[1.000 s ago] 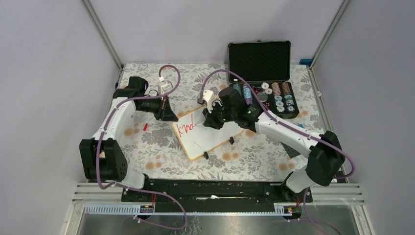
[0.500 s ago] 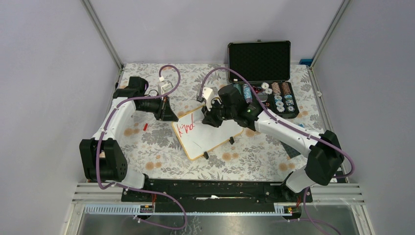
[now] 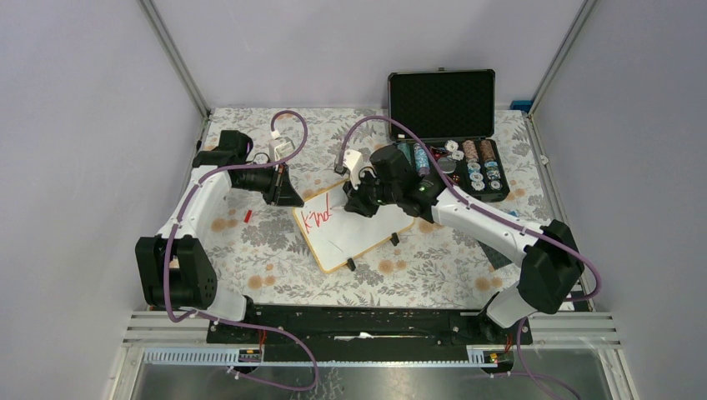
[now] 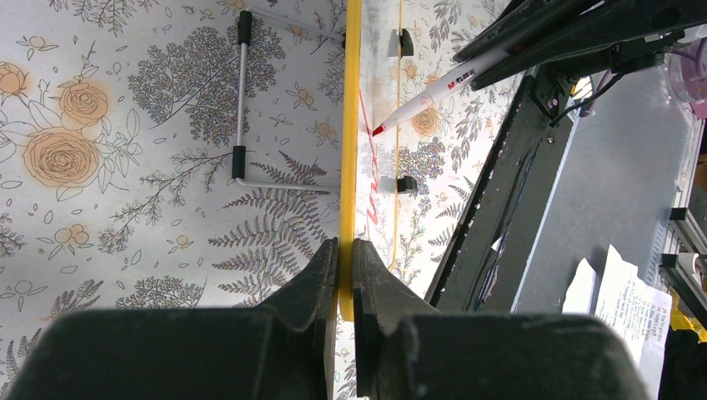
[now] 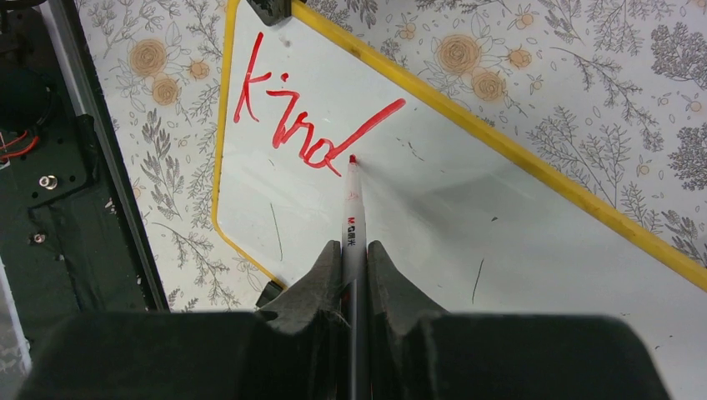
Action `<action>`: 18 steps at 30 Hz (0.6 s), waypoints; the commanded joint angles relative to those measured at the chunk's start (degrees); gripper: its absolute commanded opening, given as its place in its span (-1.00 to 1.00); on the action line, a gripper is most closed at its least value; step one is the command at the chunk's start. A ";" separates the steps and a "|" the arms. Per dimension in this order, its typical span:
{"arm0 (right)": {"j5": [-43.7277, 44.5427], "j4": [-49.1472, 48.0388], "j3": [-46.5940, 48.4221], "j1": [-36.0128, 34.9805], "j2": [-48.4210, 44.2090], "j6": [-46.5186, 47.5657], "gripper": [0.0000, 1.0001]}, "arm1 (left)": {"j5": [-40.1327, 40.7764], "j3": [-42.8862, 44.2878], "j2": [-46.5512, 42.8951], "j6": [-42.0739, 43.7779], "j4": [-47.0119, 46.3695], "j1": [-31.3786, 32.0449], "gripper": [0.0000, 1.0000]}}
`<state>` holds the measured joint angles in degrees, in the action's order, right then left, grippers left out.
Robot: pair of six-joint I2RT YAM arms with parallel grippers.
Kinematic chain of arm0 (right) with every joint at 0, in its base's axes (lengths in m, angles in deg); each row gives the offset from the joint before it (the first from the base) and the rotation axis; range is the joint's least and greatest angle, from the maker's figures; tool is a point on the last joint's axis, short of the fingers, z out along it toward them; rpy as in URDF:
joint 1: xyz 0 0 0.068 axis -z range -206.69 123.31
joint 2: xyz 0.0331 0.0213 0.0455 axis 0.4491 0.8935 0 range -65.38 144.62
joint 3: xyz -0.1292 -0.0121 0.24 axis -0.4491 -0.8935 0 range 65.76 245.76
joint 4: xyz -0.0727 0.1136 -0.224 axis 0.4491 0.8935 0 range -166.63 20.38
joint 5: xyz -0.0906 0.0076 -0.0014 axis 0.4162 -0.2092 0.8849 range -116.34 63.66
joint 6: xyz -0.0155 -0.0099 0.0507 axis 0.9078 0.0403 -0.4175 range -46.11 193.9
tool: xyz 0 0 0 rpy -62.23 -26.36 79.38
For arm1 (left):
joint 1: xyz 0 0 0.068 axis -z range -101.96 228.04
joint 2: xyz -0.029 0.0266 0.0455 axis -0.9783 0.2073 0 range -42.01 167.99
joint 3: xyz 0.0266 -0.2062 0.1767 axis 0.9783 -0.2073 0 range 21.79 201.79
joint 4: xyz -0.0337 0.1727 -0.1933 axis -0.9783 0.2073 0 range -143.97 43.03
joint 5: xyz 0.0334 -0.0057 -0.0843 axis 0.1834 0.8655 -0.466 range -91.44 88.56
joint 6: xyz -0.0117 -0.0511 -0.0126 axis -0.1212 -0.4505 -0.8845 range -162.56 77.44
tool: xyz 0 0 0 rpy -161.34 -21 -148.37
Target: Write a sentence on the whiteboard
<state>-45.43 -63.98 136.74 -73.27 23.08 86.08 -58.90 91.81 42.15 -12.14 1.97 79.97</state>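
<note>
- The whiteboard (image 3: pixel 350 237) lies askew at the middle of the floral table (image 3: pixel 250 242). The sentence (image 5: pixel 288 117) reads "kind" in red, toward the board's 9 o'clock end.
- The marker (image 5: pixel 353 221) has its red tip at the foot of the d's long stroke; whether it touches cannot be told.
- The right gripper (image 5: pixel 353 250) has narrow jaws pinching the marker's barrel.
- The left gripper (image 4: pixel 344 250), at the board's 10 o'clock corner, has its jaws nearly together, clamping the yellow rim.
- An open black case (image 3: pixel 442 104) holding chips stands at the board's 1 o'clock.
</note>
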 commanded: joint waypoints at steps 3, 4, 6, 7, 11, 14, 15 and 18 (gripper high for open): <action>-0.48 -1.63 -1.83 0.27 -1.76 -0.44 -1.00 | -0.23 -1.05 0.21 1.33 1.22 1.32 -1.00; -0.58 -1.60 -2.01 0.25 -1.94 -0.56 -1.00 | -0.22 -1.06 0.31 1.32 1.26 1.32 -1.00; -0.70 -1.55 -2.32 0.23 -2.13 -0.51 -1.00 | -0.32 -0.98 0.41 1.31 1.20 1.32 -1.00; -0.77 -1.55 -2.46 0.21 -2.13 -0.51 -1.00 | -0.33 -0.90 0.46 1.29 1.23 1.32 -1.00; -0.72 -1.52 -2.23 0.24 -2.13 -0.41 -1.00 | -0.32 -0.83 0.57 1.20 1.27 1.32 -1.00; -0.73 -1.60 -1.58 0.27 -1.83 -0.33 -1.00 | -0.24 -0.89 0.57 1.31 1.19 1.32 -1.00; -0.72 -1.62 -1.18 0.27 -1.70 -0.38 -1.00 | -0.21 -0.93 0.61 1.25 1.24 1.27 -1.00; -0.33 -1.60 -0.08 0.27 -1.34 -0.33 -1.00 | -0.30 -0.86 0.58 1.30 1.19 1.32 -1.00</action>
<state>-46.81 -64.26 134.51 -73.27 22.84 85.80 -58.85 91.81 42.17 -12.14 1.90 79.97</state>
